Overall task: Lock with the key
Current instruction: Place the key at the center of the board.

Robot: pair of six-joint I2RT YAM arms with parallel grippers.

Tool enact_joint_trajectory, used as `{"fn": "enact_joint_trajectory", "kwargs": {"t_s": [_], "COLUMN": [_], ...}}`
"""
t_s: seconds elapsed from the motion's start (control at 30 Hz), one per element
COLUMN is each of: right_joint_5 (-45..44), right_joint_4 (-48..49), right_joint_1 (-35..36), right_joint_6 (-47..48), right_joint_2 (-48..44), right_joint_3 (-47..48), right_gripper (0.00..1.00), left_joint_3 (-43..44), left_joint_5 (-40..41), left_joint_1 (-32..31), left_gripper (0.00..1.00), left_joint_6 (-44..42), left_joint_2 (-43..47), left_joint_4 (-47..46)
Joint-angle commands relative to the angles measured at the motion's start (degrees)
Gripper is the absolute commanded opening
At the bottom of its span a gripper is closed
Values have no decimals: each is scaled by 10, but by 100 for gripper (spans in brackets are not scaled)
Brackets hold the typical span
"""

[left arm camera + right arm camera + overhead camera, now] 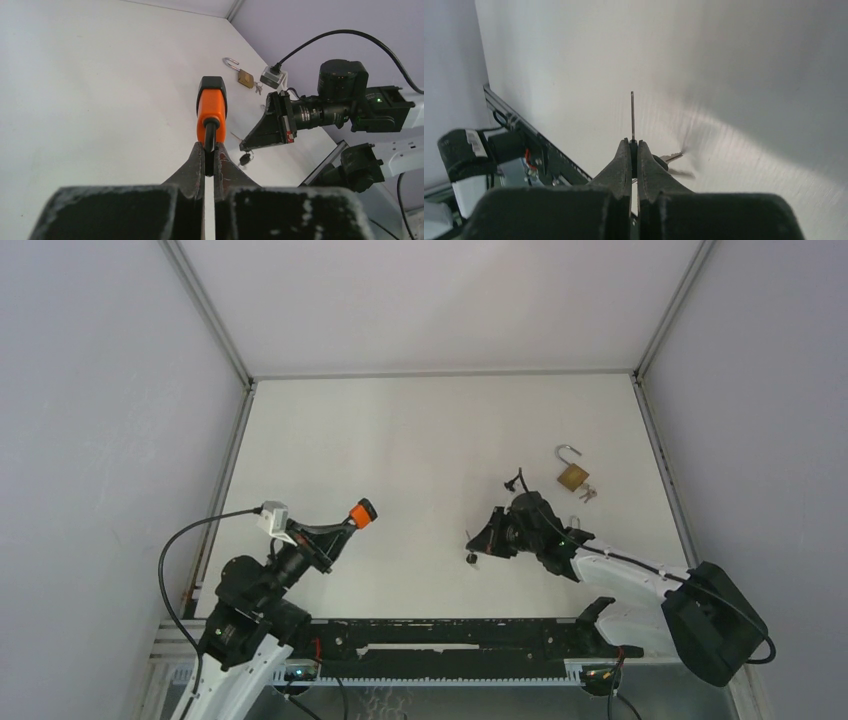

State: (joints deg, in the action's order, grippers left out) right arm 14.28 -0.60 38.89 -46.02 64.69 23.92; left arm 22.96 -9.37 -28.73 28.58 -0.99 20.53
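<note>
Right end effector (634, 144) around key (632, 115)

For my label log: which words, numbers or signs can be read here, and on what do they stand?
None can be read.
White sticker on a black motor: blurred.
Red-and-white sticker on the right hand: too small.
Brass padlock: no mark legible.

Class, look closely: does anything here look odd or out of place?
Yes: the brass padlock lies at the far right with its shackle swung open. The right fingers pinch a key apart from it.
</note>
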Motion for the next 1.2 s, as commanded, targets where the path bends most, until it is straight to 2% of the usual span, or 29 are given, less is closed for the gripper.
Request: {"fn": "enact_joint_trajectory", "kwargs": {"t_s": [0.0,0.37,0.53,0.67,0.83,1.0,1.07,1.17], "right_joint_5": [-3,17,37,22,0,-20,-38,-91], "right_joint_4": [116,201,183,169,144,72,25,-93], "right_joint_1": [-37,-113,-126,-127,-127,-126,-120,-72], "right_joint_6": [-15,15,59,70,75,102,128,227], "right_joint_2": [31,150,213,235,232,191,148,72], "right_joint_3": [6,10,53,70,82,113,136,215], "right_gripper": [0,0,0,1,20,55,96,99], "left_joint_3": [-9,-6,-1,5,6,6,10,27], "left_joint_5": [-26,-32,-35,-35,-41,-44,-51,-110], "left_joint_1": [26,39,41,43,42,42,42,42], "left_gripper": [0,0,0,0,0,0,0,0], "left_joint_6": [51,56,57,54,50,45,32,-37], "left_joint_2": [9,18,14,14,0,-4,-6,-11], "left_joint_4": [-59,-63,-61,-60,-60,-59,-61,-72]}}
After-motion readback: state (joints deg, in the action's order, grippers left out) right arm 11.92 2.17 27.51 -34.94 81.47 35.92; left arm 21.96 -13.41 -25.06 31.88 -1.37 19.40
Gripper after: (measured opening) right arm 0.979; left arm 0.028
